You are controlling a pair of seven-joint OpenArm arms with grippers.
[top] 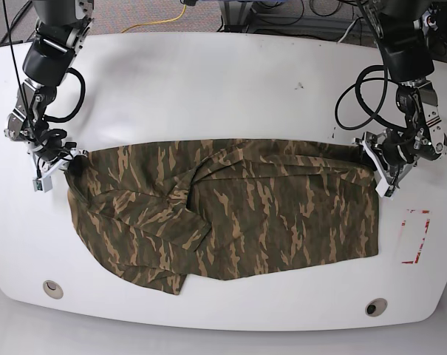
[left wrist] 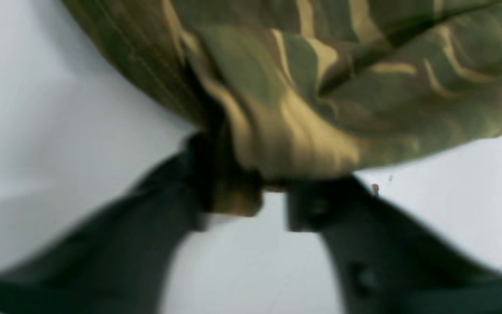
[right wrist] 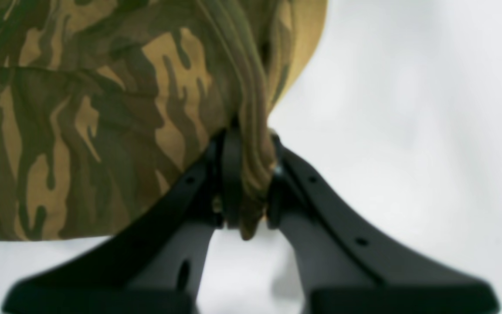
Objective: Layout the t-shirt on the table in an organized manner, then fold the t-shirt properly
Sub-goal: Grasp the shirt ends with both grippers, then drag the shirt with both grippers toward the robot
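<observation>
The camouflage t-shirt (top: 245, 214) lies spread lengthwise across the middle of the white table (top: 208, 81), with a bunched fold near its centre. My right gripper (top: 66, 164) is at the shirt's left end. In the right wrist view the right gripper (right wrist: 249, 183) is shut on a gathered edge of the t-shirt (right wrist: 81, 131). My left gripper (top: 372, 157) is at the shirt's upper right corner. In the left wrist view the left gripper (left wrist: 255, 192) is blurred, its jaws narrowed around the t-shirt (left wrist: 320, 87) hem. A sliver of table shows beside one finger.
A red rectangular outline (top: 414, 237) marks the table right of the shirt. Two round holes (top: 52, 288) (top: 376, 307) sit near the front edge. Black cables (top: 356, 96) loop from the arm at the back right. Floor and wires lie beyond the far edge.
</observation>
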